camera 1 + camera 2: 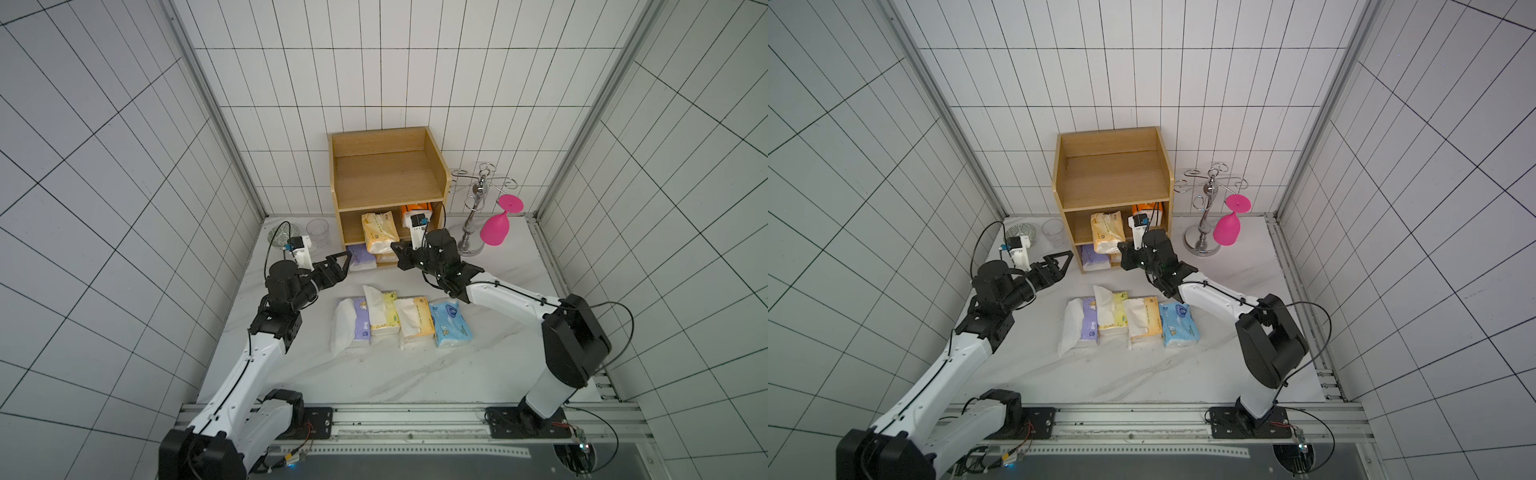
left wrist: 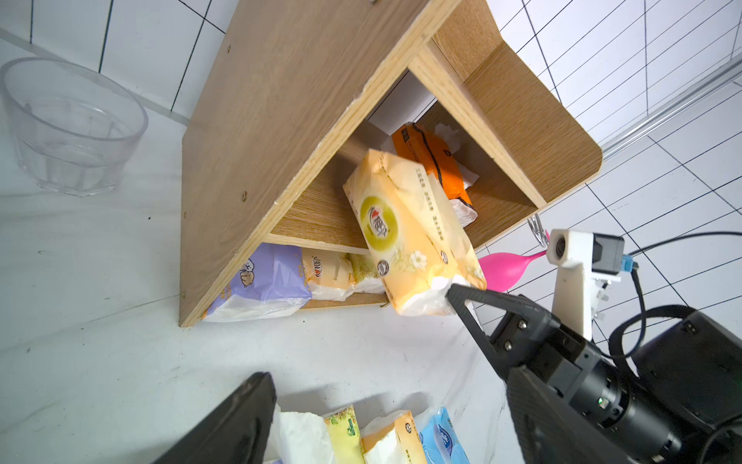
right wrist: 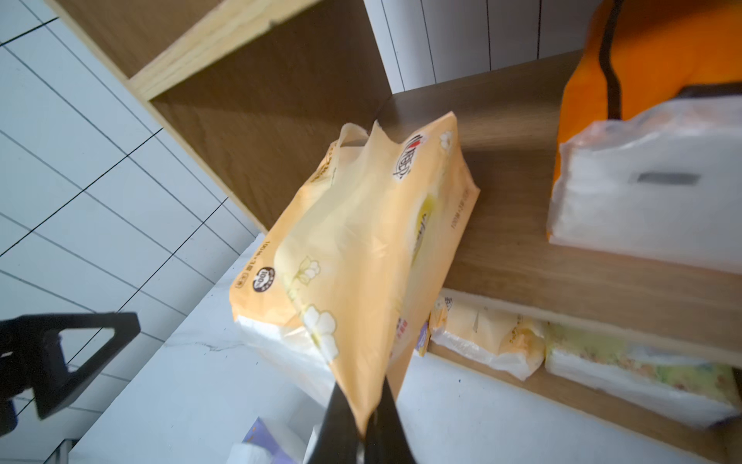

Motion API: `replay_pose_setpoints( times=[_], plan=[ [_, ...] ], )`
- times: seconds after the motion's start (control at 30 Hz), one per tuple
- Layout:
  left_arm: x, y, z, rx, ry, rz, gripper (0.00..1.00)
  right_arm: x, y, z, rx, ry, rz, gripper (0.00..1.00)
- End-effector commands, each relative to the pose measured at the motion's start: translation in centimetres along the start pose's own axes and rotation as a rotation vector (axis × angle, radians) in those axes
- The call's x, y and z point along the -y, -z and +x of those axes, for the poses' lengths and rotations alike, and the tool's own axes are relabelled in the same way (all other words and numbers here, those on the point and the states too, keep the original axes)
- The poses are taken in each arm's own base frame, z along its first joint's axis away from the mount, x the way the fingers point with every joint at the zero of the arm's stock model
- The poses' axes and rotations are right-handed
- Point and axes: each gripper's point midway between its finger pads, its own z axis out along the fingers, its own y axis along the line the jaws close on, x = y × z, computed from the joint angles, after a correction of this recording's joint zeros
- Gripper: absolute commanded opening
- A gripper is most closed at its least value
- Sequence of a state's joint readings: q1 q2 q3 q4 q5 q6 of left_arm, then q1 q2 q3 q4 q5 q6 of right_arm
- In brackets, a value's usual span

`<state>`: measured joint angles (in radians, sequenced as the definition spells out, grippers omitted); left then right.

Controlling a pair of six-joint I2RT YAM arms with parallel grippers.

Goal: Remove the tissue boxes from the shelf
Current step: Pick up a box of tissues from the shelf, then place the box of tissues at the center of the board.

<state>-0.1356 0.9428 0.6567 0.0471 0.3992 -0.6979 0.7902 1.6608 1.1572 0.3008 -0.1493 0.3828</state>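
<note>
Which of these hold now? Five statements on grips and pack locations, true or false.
The right end effector is shut on the pale orange pack. True.
The left end effector holds a pack. False: the left end effector is open and holds nothing.
Four packs lie in a row on the table. True.
The bright orange pack lies on the table. False: that pack sits in the shelf's middle tier.
The pink glass stands upright on the table. False: it hangs upside down from the stand.

nine tissue packs (image 1: 451,328), one shelf (image 1: 386,178), one cup stand (image 1: 471,245), one pink goblet (image 1: 494,230), one clear glass (image 1: 318,232).
</note>
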Motion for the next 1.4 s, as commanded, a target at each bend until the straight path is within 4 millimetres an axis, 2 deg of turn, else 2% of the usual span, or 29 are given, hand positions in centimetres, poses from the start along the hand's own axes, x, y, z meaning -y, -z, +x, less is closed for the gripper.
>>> replay_pose_setpoints(
  times=[0.0, 0.13, 0.3, 0.47, 0.63, 0.8, 0.97, 1.1, 1.13, 1.17, 1.2, 1.23, 1.27, 1.37],
  plan=[
    [0.2, 1.1, 0.0, 0.024, 0.017, -0.010, 0.94, -0.3, 2.4, 2.2, -0.037, 0.006, 0.006, 0.00],
    [1.2, 2.0, 0.4, 0.031, 0.008, -0.007, 0.94, 0.6, 5.1, 4.6, -0.073, -0.006, 0.042, 0.00],
    [2.5, 1.9, 2.1, 0.012, -0.025, -0.007, 0.94, 2.7, 8.6, 7.7, -0.142, -0.002, 0.129, 0.00],
    [3.9, 0.8, 3.7, -0.017, -0.053, -0.004, 0.94, 6.7, 11.9, 9.3, -0.187, -0.085, 0.194, 0.00],
    [5.8, -0.3, 4.9, -0.040, -0.096, 0.007, 0.94, 10.6, 15.4, 9.4, -0.177, -0.158, 0.275, 0.00],
    [6.3, -1.1, 5.4, -0.053, -0.110, 0.011, 0.94, 13.7, 18.5, 10.3, -0.170, -0.239, 0.365, 0.00],
    [6.4, -1.5, 5.7, -0.064, -0.117, 0.018, 0.94, 16.9, 21.2, 13.3, -0.192, -0.338, 0.497, 0.00],
    [6.7, -1.5, 5.7, -0.071, -0.132, 0.027, 0.94, 18.3, 22.5, 15.4, -0.213, -0.403, 0.555, 0.00],
    [6.6, -1.5, 5.7, -0.072, -0.138, 0.028, 0.94, 18.4, 22.7, 15.8, -0.218, -0.409, 0.563, 0.03],
    [6.6, -1.4, 5.7, -0.072, -0.142, 0.027, 0.94, 18.5, 23.0, 16.1, -0.224, -0.419, 0.582, 0.14],
    [6.6, -1.4, 5.7, -0.071, -0.146, 0.026, 0.94, 18.7, 23.3, 16.3, -0.224, -0.424, 0.603, 0.25],
    [6.5, -1.4, 5.8, -0.072, -0.151, 0.024, 0.94, 18.9, 23.7, 16.4, -0.223, -0.428, 0.626, 0.42],
    [6.4, -1.4, 5.8, -0.071, -0.155, 0.022, 0.94, 19.3, 24.3, 16.4, -0.220, -0.435, 0.664, 0.53],
    [6.2, -1.2, 5.6, -0.056, -0.168, 0.015, 0.95, 19.9, 26.0, 15.9, -0.195, -0.436, 0.755, 0.66]
  ],
)
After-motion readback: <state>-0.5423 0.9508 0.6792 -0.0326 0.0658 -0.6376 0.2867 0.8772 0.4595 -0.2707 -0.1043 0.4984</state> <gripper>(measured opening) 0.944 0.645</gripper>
